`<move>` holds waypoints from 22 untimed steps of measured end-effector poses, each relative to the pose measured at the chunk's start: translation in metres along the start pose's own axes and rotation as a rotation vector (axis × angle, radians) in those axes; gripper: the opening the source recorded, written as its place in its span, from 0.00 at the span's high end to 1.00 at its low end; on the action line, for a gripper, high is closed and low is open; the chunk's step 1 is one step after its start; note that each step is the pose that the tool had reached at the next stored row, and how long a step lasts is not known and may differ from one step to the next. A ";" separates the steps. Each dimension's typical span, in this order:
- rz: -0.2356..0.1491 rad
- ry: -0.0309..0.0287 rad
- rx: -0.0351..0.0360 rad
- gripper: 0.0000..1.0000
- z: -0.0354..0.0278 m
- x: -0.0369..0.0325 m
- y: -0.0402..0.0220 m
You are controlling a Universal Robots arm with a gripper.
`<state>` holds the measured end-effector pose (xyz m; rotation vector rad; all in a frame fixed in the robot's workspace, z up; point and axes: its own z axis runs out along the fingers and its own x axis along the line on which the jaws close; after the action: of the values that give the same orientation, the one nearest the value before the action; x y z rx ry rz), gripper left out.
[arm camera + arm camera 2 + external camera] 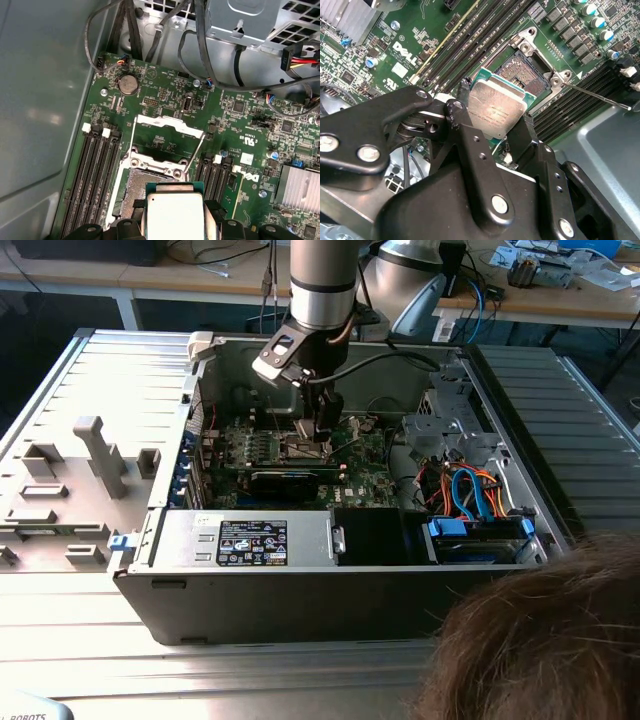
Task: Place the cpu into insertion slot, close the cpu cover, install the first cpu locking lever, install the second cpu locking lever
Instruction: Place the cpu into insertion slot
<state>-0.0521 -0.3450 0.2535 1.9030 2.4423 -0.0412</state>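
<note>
Now the gripper (492, 120) is pinching the cpu (496, 106) by opposite edges, fingers clamped on it. It is hanging just over the insertion slot (527, 72), mid-motherboard (165, 95) between the memory slots (97, 170). Beyond, the cpu cover (170, 122) is standing flipped open. Placement is the step in hand, I reckon; seating is calling for square alignment and a flat, gentle descent.

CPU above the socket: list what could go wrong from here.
1. The cpu, gripped by the pincer, hangs above the open insertion slot. If it comes down off-square, it could jam or damage the slot.
2. The cpu cover stands open just past the slot, with a thin lever beside it. A drifting approach might knock either.
</note>
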 end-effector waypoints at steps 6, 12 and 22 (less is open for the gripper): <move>0.009 0.0000 0.0005 0.45 0.0003 0.0000 0.0000; 0.020 -0.0001 0.0010 0.45 0.0006 0.0000 0.0000; 0.038 -0.0003 0.0020 0.45 0.0011 0.0000 0.0000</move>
<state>-0.0521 -0.3450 0.2525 1.9497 2.4058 -0.0425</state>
